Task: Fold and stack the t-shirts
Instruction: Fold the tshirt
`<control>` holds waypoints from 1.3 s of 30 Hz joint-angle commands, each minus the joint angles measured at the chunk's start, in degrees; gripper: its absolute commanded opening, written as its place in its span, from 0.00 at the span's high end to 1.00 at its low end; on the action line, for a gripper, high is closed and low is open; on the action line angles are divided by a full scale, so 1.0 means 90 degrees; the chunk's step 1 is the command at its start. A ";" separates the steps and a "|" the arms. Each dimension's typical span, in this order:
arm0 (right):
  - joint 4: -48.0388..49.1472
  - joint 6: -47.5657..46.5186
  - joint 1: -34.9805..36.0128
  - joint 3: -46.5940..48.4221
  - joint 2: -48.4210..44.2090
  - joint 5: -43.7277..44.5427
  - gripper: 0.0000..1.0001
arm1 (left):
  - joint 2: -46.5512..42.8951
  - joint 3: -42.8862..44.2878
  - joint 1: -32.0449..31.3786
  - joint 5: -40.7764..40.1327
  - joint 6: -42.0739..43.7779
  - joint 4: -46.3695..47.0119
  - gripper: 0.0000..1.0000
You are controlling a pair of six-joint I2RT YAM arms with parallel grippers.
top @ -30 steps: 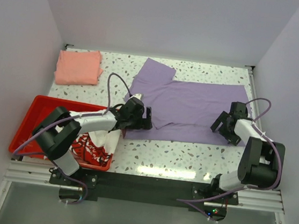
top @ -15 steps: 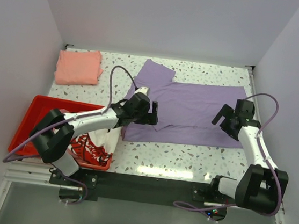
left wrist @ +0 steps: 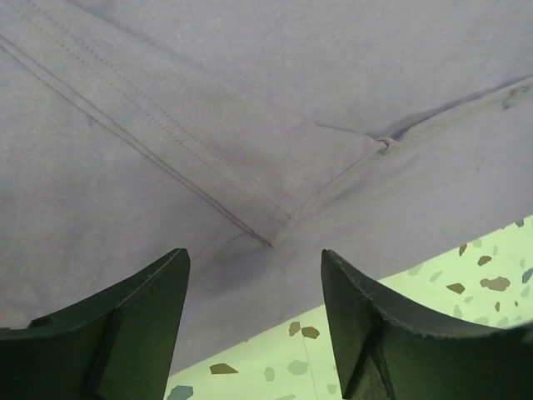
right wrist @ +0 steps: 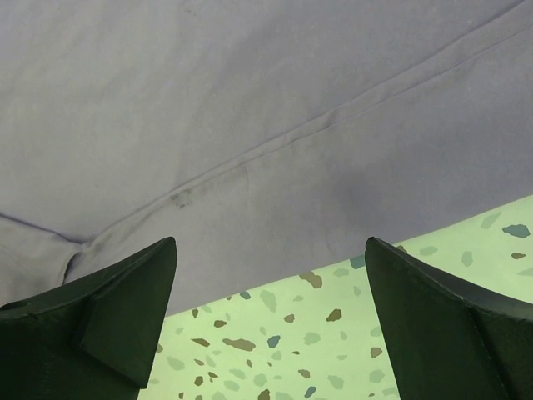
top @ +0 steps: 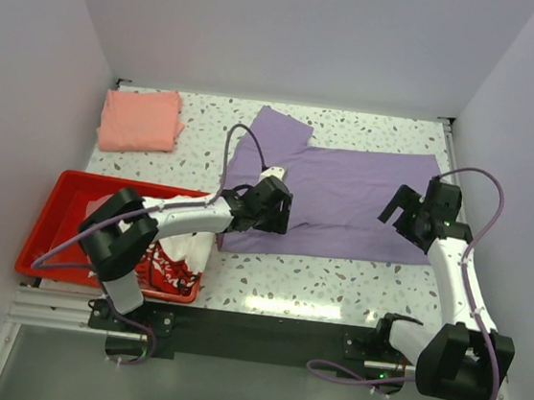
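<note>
The purple tee [top: 365, 187] lies lengthwise left-right on the table [top: 336, 275]: left gripper [left wrist: 254, 260], part-open and empty, over its near-left sleeve corner, right gripper [right wrist: 271, 243], wide, over its near-right edge.

Overhead and 2 close wrist views share purple t-shirt [top: 365, 187].

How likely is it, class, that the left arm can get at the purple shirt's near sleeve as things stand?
Probably yes. The left gripper hangs right over the purple shirt with its jaws apart, and the near sleeve lies flat below them with nothing on top of it.
</note>
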 commanded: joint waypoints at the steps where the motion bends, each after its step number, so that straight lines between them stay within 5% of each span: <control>1: 0.0011 -0.0058 0.0012 -0.0054 -0.0108 -0.0243 0.01 | 0.0287 0.0388 -0.0067 -0.0189 0.0019 -0.0143 0.34; 11: 0.0226 -0.0029 0.0022 -0.0201 0.0165 -0.0468 0.01 | 0.0844 0.0788 -0.0126 -0.0043 0.0057 -0.0231 0.53; 28: 0.0255 -0.0029 0.0022 -0.0240 0.0195 -0.0546 0.01 | 0.1235 0.1091 -0.0145 -0.0013 0.0136 -0.0455 0.67; 39: 0.0216 -0.0058 0.0022 -0.0230 0.0146 -0.0478 0.01 | 0.1391 0.1228 -0.0204 0.0036 0.0282 -0.0563 0.91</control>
